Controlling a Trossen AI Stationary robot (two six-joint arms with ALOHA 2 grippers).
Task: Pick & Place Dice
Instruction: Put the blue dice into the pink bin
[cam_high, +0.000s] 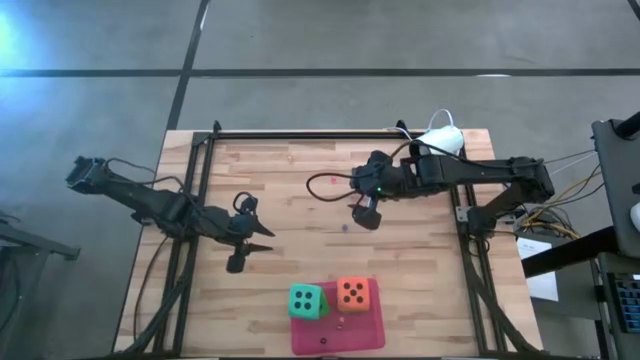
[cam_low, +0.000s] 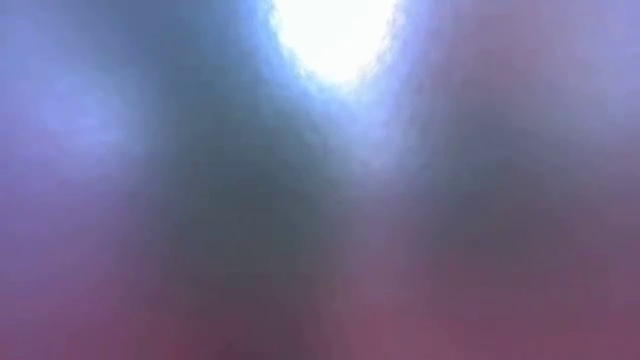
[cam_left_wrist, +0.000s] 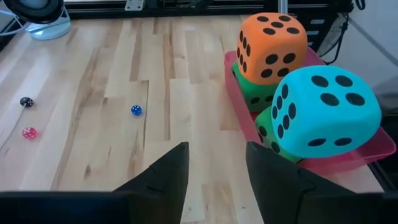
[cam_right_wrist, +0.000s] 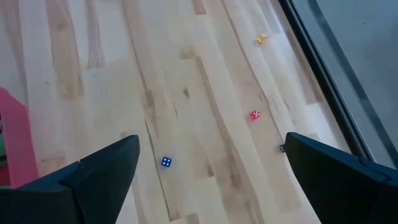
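Observation:
Four foam dice sit stacked in a pink tray (cam_high: 340, 332) at the table's near edge. The orange-red die (cam_left_wrist: 272, 46) rests on a green die (cam_left_wrist: 254, 94). The teal die (cam_left_wrist: 326, 111) rests on a second green die (cam_left_wrist: 268, 132). In the high view the teal die (cam_high: 307, 301) and the orange-red die (cam_high: 353, 293) show from above. My left gripper (cam_high: 240, 248) hovers left of the tray, open (cam_left_wrist: 216, 155), with its fingers pointing toward the dice. My right gripper (cam_high: 365, 215) hangs over mid-table, wide open (cam_right_wrist: 211, 142).
Tiny loose dice lie on the wood: blue (cam_left_wrist: 136, 110), black (cam_left_wrist: 26, 101), pink (cam_left_wrist: 28, 132) and yellow (cam_right_wrist: 262, 38). A white object (cam_high: 440, 140) sits at the far right corner. Black frame rails run along the table's sides. The low view is blurred.

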